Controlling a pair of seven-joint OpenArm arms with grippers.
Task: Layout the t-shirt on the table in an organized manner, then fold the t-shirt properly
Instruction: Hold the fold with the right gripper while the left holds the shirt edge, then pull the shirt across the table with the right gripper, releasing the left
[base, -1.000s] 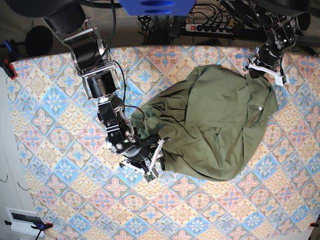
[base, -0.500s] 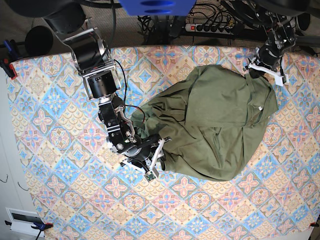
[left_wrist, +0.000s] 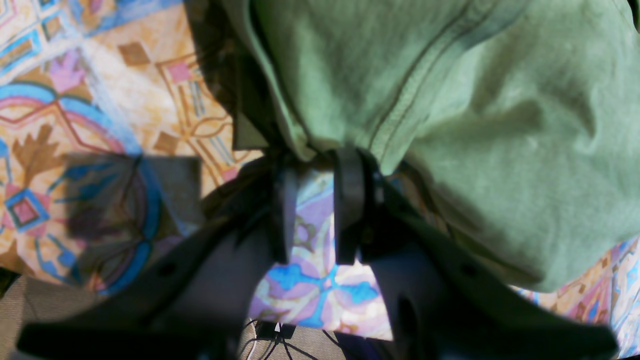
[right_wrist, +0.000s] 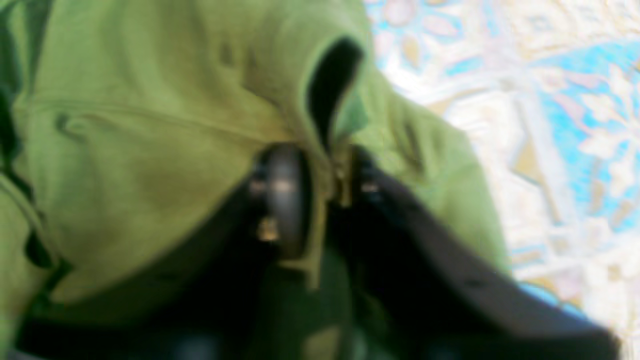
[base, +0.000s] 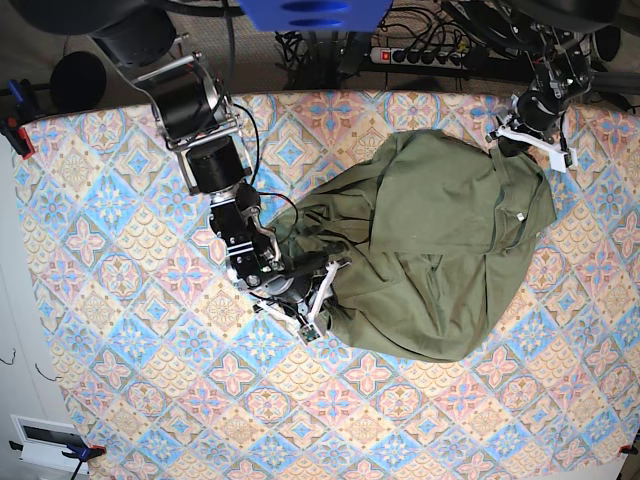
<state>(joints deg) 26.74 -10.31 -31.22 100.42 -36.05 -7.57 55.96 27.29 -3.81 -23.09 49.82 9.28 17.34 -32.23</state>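
The olive-green t-shirt (base: 430, 240) lies crumpled in a rounded heap on the right half of the table (base: 130, 330). My right gripper (base: 322, 283) is at the heap's lower left edge. In the right wrist view it (right_wrist: 325, 170) is closing on a raised fold of the t-shirt (right_wrist: 150, 125). My left gripper (base: 507, 140) sits at the shirt's far right corner near the table's back edge. In the left wrist view its tips (left_wrist: 315, 160) pinch the hem of the t-shirt (left_wrist: 500, 125), and patterned table (left_wrist: 75, 125) shows between the finger shafts.
A power strip (base: 420, 55) and cables lie behind the table's back edge. A red and blue clamp (base: 15, 130) grips the left edge. A white box (base: 45, 440) sits off the lower left corner. Patterned cloth lies bare left of and in front of the shirt.
My right arm has swung and its gripper has moved up and right into the shirt's left edge, closing on a fold. The left arm has not moved.
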